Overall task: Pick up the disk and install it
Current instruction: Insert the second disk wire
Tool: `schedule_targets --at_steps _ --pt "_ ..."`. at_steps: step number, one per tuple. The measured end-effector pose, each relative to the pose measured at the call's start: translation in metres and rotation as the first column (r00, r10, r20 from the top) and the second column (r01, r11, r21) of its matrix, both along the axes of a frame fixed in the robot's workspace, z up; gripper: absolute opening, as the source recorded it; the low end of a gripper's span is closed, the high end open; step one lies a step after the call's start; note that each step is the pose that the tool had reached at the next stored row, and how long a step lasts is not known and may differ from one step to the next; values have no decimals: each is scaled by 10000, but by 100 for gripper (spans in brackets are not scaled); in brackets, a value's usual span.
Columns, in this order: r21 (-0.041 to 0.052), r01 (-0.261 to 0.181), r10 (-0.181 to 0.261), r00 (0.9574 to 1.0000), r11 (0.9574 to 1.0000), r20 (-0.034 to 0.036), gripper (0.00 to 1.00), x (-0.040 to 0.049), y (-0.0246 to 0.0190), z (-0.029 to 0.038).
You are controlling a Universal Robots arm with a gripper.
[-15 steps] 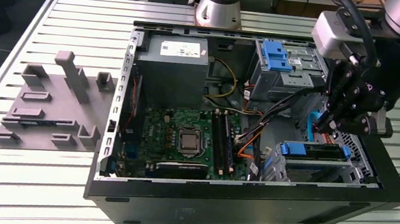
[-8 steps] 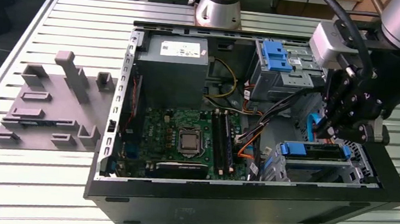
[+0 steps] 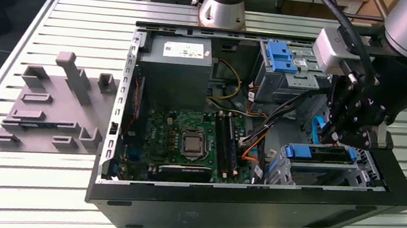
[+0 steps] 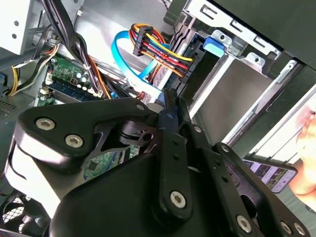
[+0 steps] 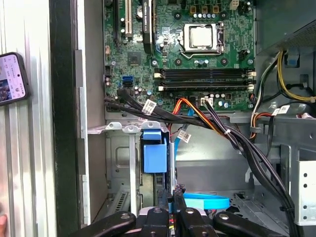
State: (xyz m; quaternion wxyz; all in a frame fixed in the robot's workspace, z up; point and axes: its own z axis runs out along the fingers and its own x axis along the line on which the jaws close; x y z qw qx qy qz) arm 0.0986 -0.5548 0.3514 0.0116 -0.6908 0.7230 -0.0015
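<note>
We are looking at the gripper [image 3: 356, 141] hanging over the drive cage [image 3: 318, 169] at the open computer case's [image 3: 254, 208] near corner on the exterior view's right. Its fingers [image 5: 170, 217] are appearing pressed close together in the first wrist view, and their tips are in view, though we cannot tell whether they are pinching anything. The disk [image 3: 319, 154] is sitting in that cage, blue rail showing [image 5: 154, 157], mostly hidden by metal walls. Cables [image 5: 222, 131] are crossing beside it. The motherboard [image 3: 185, 143] is lying in the case's floor, and a grey fixture [image 3: 51, 105] is resting on the table [image 3: 24, 186].
</note>
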Motion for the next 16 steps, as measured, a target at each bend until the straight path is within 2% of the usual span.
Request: schedule_targets --at_steps 3,8,16 --pt "2 1 -1 10000 10000 0 16 0 -4 -6" --pt "2 1 -1 10000 10000 0 16 7 -43 -46" --pt "-2 2 -2 10000 10000 0 16 22 -56 -92"
